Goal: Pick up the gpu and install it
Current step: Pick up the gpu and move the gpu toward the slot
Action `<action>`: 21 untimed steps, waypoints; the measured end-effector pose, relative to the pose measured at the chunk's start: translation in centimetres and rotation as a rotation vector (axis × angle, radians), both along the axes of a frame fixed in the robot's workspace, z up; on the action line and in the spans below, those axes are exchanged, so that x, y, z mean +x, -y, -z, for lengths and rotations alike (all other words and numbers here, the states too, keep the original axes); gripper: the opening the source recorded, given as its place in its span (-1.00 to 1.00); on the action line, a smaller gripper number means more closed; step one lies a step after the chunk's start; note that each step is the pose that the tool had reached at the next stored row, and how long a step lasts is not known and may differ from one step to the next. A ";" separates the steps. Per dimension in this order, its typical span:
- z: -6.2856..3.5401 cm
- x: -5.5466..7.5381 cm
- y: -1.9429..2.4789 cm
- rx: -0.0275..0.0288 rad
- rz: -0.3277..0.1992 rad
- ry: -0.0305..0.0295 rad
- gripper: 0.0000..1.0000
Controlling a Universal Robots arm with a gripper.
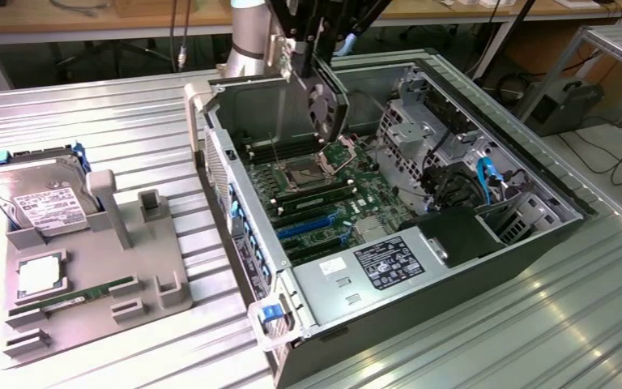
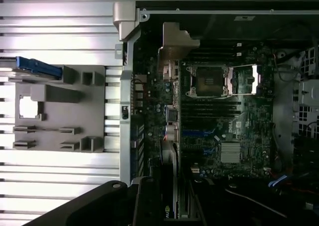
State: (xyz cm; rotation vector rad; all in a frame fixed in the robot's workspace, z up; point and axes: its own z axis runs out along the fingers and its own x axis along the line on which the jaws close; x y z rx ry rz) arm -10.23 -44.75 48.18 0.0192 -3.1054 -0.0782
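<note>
Currently one gpu (image 1: 327, 109) hangs on edge above the one open computer case (image 1: 452, 316), clamped between the fingers of the gripper (image 1: 307, 65). One hard drive (image 1: 36, 198) and one RAM stick (image 1: 74, 293) sit on the gray holder (image 1: 149, 259). The arm is cut off at the exterior view's top edge.
</note>
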 end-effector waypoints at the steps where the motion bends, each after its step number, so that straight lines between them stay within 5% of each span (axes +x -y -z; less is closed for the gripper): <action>1: 0.17 0.5 -0.08 -0.0012 0.000 0.0000 -0.47; 12: 2.31 6.8 -0.26 -0.0027 0.000 0.0000 -0.47; 21: 3.37 7.6 -0.26 -0.0029 0.000 -0.0001 -0.47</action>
